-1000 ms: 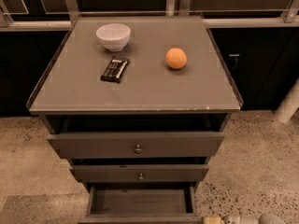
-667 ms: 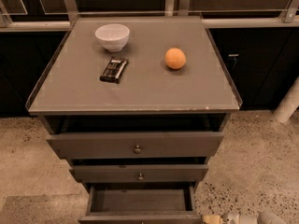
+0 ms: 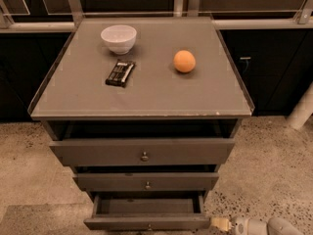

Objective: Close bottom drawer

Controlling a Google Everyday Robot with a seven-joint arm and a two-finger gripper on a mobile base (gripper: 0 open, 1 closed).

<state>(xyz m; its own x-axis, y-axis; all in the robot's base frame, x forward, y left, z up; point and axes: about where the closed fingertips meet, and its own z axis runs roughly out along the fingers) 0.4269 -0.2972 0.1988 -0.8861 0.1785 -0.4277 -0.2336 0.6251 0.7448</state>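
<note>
So the bottom drawer is pulled well out, way further than the two above it, and you can see right down into its tray. It looks empty from here. The claw sits low down by the floor, and the drawer front's right end is just to its left, at about the same height. I honestly can't tell if it's touching the front or just next to it, and I can't tell whether the claw is apart or together either.

My guess on why it's parked there: being level with the front panel lets it shove the drawer straight back in, no need to grab the tiny knob. It's way off-centre though, so a push from that corner might skew the drawer on its runners.

Other stuff around: the middle drawer and top drawer are up and to the left of the claw, both poking out a bit too, so the arm needs to stay below them. Much higher and farther back, the tabletop carries a white bowl, a dark snack bar and an orange, none of it in the way. Nothing sits behind the drawer front that would block the push.
</note>
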